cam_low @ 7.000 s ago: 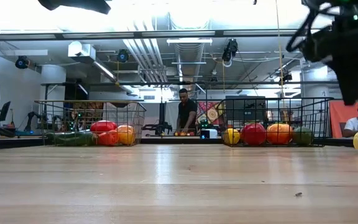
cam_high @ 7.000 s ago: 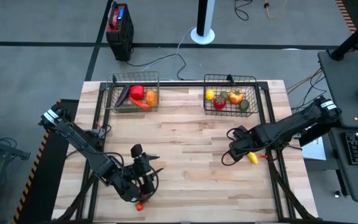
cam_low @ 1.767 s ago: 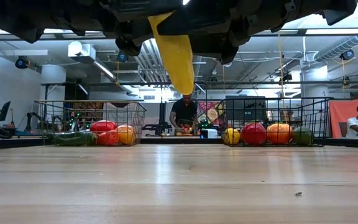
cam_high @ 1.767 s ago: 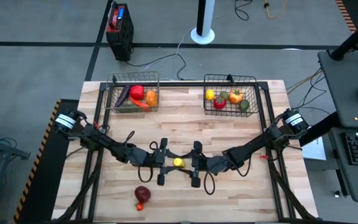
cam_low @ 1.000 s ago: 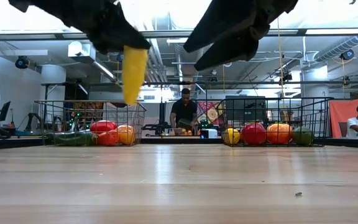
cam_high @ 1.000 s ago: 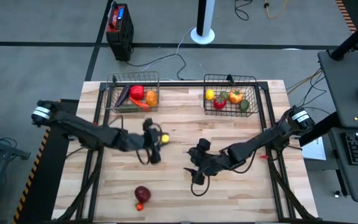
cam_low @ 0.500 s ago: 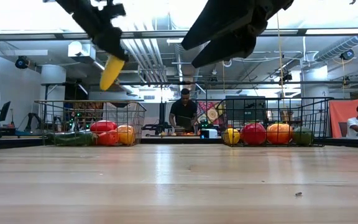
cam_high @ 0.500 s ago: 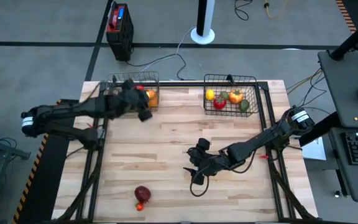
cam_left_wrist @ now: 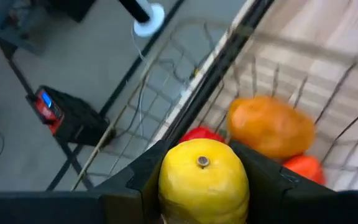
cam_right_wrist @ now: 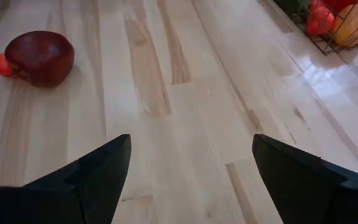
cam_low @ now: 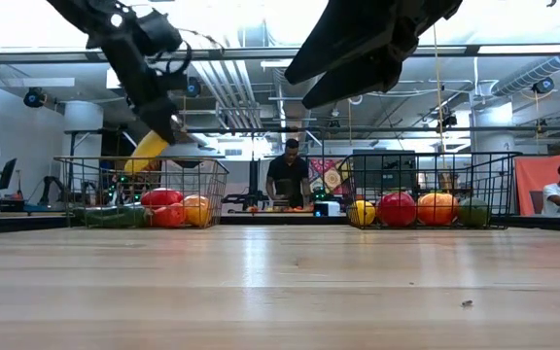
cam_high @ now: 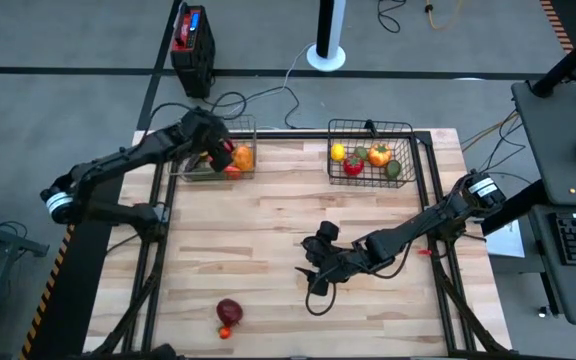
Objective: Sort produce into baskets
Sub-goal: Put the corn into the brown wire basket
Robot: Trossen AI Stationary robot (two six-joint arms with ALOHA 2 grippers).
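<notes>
Over the left basket (cam_high: 182,128), at its rim, hangs a yellow piece (cam_left_wrist: 204,180) pinched in the left pincer (cam_high: 212,152).
That piece sits between the two dark fingers, its stem end facing the wrist camera; from table height it shows tilted above the basket's wire wall (cam_low: 148,152). Below it the basket holds a red piece (cam_high: 222,146), an orange one (cam_high: 243,157) and a dark green one (cam_low: 105,216). The right basket (cam_high: 408,127) holds a lemon (cam_high: 337,152), a red pepper (cam_high: 353,166), an orange piece (cam_high: 379,155) and a green one (cam_high: 394,170). The right pincer (cam_high: 311,276) hovers over the middle of the tabletop (cam_high: 288,215), spread wide and empty. A dark red piece (cam_high: 229,311) lies near the front edge, with a small red bit (cam_high: 224,332) touching it.
</notes>
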